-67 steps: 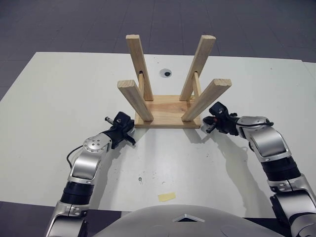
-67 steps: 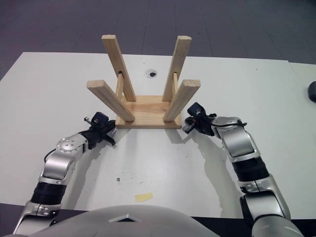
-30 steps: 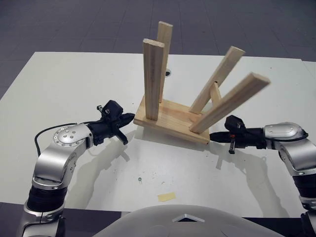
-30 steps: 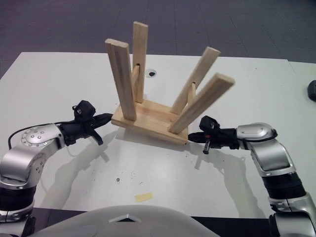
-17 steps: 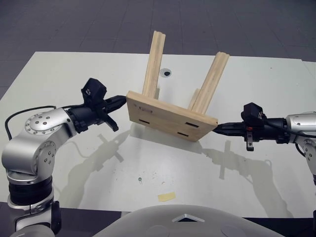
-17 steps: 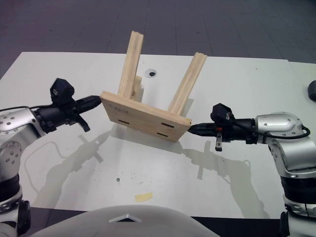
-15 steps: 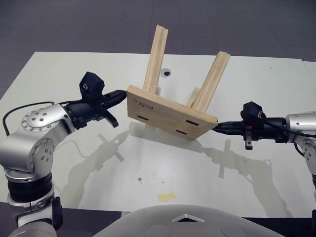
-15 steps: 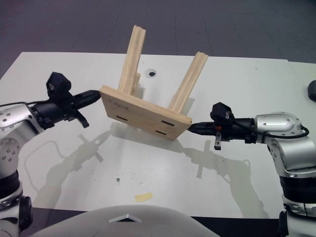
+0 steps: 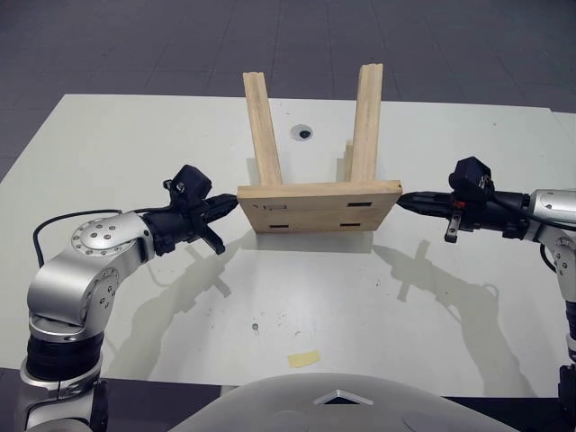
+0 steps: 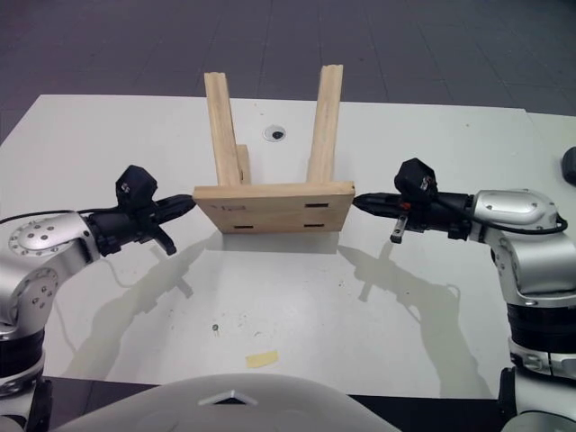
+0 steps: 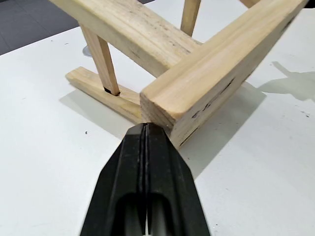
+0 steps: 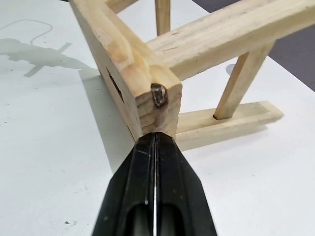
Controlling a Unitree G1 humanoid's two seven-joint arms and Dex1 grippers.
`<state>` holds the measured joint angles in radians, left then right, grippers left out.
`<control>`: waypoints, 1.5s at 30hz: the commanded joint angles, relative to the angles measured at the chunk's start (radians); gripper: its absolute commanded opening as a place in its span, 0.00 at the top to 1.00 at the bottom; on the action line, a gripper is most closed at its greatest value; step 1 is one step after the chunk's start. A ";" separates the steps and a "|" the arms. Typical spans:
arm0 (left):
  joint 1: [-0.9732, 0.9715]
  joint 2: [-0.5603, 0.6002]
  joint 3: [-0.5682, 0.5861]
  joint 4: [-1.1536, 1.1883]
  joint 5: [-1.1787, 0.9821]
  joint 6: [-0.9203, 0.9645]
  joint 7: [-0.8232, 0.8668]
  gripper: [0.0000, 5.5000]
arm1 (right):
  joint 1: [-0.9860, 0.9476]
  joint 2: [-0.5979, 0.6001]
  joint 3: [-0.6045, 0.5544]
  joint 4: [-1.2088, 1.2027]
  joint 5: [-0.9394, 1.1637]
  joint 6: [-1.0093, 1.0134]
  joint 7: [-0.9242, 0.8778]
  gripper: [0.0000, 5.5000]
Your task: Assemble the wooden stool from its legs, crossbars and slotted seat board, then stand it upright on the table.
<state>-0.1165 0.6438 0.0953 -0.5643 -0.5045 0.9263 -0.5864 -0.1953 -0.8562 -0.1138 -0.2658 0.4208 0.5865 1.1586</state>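
Sideways, the stool (image 9: 319,205) lies between left tool (image 9: 231,202) and right tool (image 9: 404,200), both pressed together, table hole (image 9: 304,133) behind

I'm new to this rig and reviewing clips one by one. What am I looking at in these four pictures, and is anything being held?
A humanoid robot with two arms stands at a white rectangular table. Two pictures look down from its head; the other two come from cameras on its wrists. A pale wooden four-legged stool lies on its side, seat board facing the robot. The left end effector and right end effector are both shut, their tips against the board's opposite ends. Neither grips it.
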 commanded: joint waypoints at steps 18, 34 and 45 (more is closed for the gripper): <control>0.130 0.029 0.054 -0.047 -0.026 -0.079 -0.064 0.62 | 0.055 -0.098 0.043 0.111 -0.042 -0.273 0.168 0.58; 0.024 0.031 -0.016 0.103 -0.065 -0.168 -0.186 0.10 | -0.016 -0.064 0.079 0.217 0.022 -0.246 0.231 0.08; 0.007 -0.015 -0.066 0.132 -0.092 -0.185 -0.209 0.23 | -0.047 -0.020 0.125 0.249 0.015 -0.204 0.200 0.40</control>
<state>-0.0985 0.6346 0.0328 -0.4261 -0.5854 0.7483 -0.7862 -0.2265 -0.8791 0.0080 -0.0201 0.4353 0.3746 1.3642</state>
